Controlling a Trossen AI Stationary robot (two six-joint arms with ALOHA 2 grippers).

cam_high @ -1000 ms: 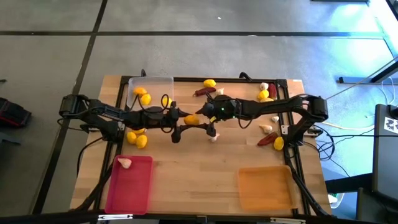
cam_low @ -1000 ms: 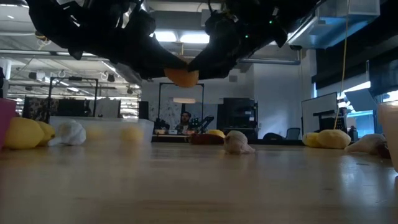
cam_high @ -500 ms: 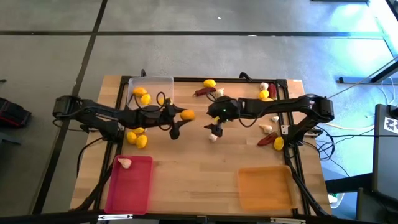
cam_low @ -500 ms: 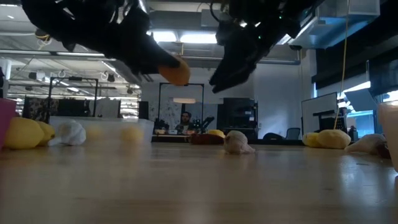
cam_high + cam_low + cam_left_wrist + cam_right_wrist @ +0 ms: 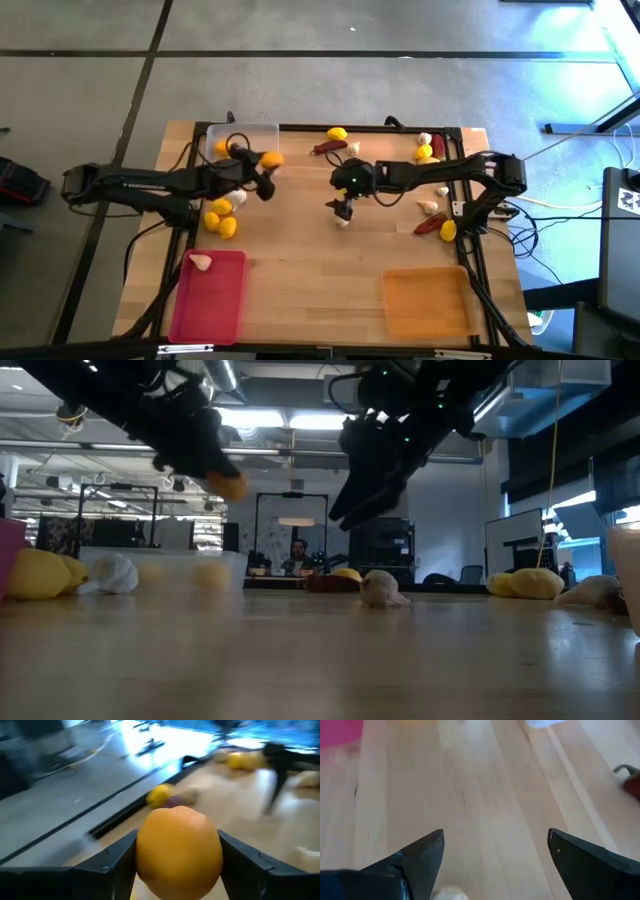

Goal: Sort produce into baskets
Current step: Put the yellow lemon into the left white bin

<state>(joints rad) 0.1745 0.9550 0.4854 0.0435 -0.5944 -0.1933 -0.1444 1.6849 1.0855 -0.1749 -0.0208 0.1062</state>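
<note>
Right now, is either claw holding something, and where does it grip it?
The left gripper pinches an orange fruit by its two sides. The right gripper is open, empty.

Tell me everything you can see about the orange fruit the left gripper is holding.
The orange fruit is round to slightly oval, with smooth, faintly dimpled skin of a deep yellow-orange and no stem or leaf showing. It looks whole and unmarked. The left gripper clamps it between two dark fingers, one on each side, and nothing else touches it. It is held in the air, clear of the table, by the near right corner of the clear basket, which already holds yellow fruit.
</note>
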